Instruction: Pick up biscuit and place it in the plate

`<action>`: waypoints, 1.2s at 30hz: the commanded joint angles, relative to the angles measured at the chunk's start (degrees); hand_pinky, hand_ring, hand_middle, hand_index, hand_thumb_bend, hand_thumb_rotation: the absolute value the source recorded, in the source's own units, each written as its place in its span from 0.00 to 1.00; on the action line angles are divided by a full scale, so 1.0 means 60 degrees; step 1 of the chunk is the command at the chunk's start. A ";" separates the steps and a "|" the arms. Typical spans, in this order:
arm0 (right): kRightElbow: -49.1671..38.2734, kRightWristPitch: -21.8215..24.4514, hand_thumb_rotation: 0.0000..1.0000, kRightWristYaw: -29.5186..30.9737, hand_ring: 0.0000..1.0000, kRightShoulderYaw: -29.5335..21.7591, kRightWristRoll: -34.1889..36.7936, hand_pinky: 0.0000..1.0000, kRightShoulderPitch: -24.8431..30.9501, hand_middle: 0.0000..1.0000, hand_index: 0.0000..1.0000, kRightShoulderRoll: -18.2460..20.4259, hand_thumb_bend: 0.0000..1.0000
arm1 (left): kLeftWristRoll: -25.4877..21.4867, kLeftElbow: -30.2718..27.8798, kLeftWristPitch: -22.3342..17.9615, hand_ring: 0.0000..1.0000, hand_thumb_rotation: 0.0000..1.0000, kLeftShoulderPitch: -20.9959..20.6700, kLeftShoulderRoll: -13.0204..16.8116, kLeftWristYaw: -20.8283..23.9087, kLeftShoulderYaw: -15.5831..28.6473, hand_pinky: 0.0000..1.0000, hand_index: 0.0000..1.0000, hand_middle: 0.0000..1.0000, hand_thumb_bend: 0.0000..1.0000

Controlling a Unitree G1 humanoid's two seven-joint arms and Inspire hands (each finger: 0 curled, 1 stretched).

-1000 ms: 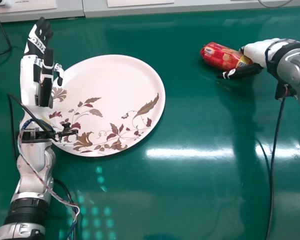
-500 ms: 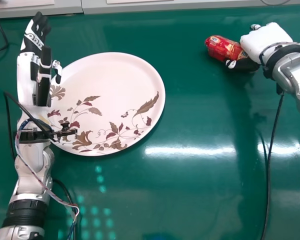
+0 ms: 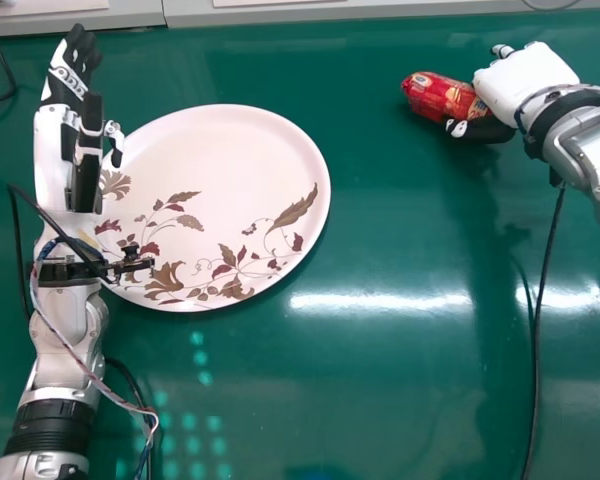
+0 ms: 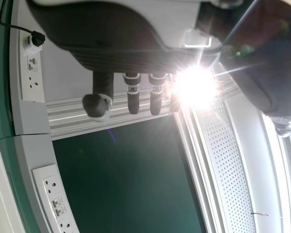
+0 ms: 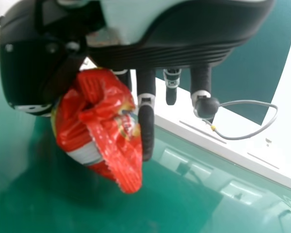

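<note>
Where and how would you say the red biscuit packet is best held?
Hold the packet around its rounded body, probably from the right side, thumb and fingers opposed, as the right robot hand does. It is long and narrow, extending roughly left to right in the head view, so a grip across its width suits; its crumpled wrapper end looks a poorer hold.

Left of the right hand [image 3: 528, 88], open table [image 3: 390, 220] leaves a passage to the near side of the plate [image 3: 225, 160]. Across the plate from that hand, the left hand [image 3: 84, 145] blocks the rim. Beyond the right hand, a wall ledge [image 3: 380, 13] bounds the room; a cable [image 3: 542, 340] runs below its wrist.
</note>
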 commanded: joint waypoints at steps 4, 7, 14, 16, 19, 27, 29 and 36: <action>-0.1298 -0.0189 0.11 -0.0293 0.11 -0.0806 0.0844 0.06 0.0407 0.18 0.47 -0.0335 0.50 | 0.0093 0.0919 0.0177 1.00 0.84 0.1654 -0.0700 0.0109 -0.0150 0.00 1.00 1.00 1.00; -0.2516 -0.0145 0.11 -0.0114 0.11 -0.1310 0.1270 0.05 0.0929 0.16 0.47 -0.0446 0.50 | 0.0046 0.0946 0.0111 1.00 0.84 0.1655 -0.0653 0.0050 -0.0127 0.00 1.00 1.00 1.00; -0.5492 -0.0005 0.11 0.0758 0.10 -0.2274 0.1904 0.06 0.2063 0.15 0.47 -0.0629 0.50 | 0.0030 0.1018 0.0047 1.00 0.84 0.1643 -0.0546 -0.0022 -0.0069 0.00 1.00 1.00 1.00; -0.6434 0.0191 0.11 0.1246 0.11 -0.2500 0.1960 0.07 0.2324 0.17 0.47 -0.0573 0.50 | 0.0110 0.0982 0.0114 1.00 0.84 0.1642 -0.0507 0.0027 -0.0055 0.00 1.00 1.00 1.00; -0.7565 0.0027 0.11 0.1495 0.11 -0.2762 0.2116 0.07 0.2643 0.18 0.47 -0.0429 0.50 | 0.0100 0.0841 0.0232 1.00 0.84 0.1673 -0.0491 0.0000 -0.0056 0.00 1.00 1.00 1.00; -0.9173 -0.0703 0.11 0.2038 0.12 -0.2644 0.2979 0.07 0.3050 0.18 0.47 0.0516 0.50 | 0.0275 0.0830 0.0288 1.00 0.86 0.1617 -0.0364 0.0083 -0.0009 0.00 1.00 1.00 1.00; -0.9252 -0.0851 0.11 0.2041 0.12 -0.2581 0.2921 0.08 0.3062 0.18 0.47 0.0742 0.50 | 0.0246 0.0857 0.0290 1.00 0.86 0.1580 -0.0337 0.0047 0.0008 0.00 1.00 1.00 1.00; -0.8703 -0.1191 0.00 0.2008 0.13 -0.1716 0.2354 0.08 0.2848 0.42 0.51 0.2071 0.51 | 0.0191 0.0949 0.0315 1.00 0.86 0.1382 -0.0314 -0.0033 0.0028 0.00 1.00 1.00 1.00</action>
